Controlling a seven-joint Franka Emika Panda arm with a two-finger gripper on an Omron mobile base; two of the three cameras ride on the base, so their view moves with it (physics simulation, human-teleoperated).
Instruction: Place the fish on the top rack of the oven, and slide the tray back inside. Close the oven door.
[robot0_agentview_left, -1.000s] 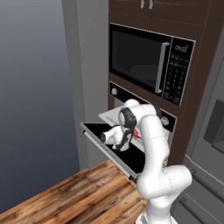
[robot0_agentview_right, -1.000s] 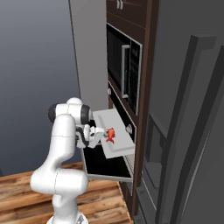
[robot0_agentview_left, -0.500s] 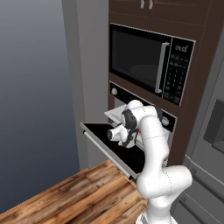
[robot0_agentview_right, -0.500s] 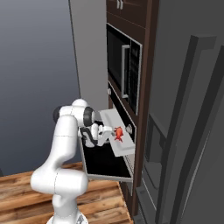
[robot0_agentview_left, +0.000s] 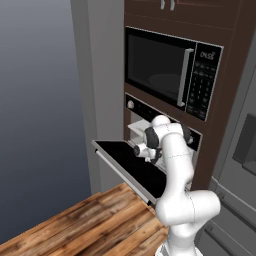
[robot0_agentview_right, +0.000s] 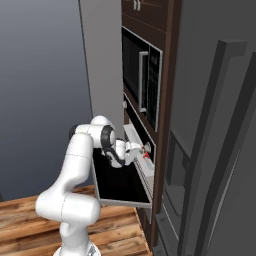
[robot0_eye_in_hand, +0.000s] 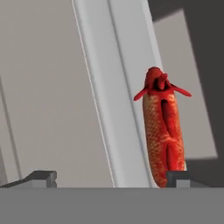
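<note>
1. My pincer (robot0_eye_in_hand: 109, 178) is hanging wide over the tray (robot0_eye_in_hand: 52, 87), gripping nothing.
2. I'm seeing the fish (robot0_eye_in_hand: 162, 131) lying on the tray, beside one fingertip, above the open door (robot0_agentview_left: 131, 167).

The arm (robot0_agentview_left: 177, 175) is glossy white, built of rounded, tube-like segments with dark grey bands at the joints, swelling into a bulbous white base. Two small dark fingertips (robot0_eye_in_hand: 41, 177) end the gripper (robot0_eye_in_hand: 109, 179).
</note>
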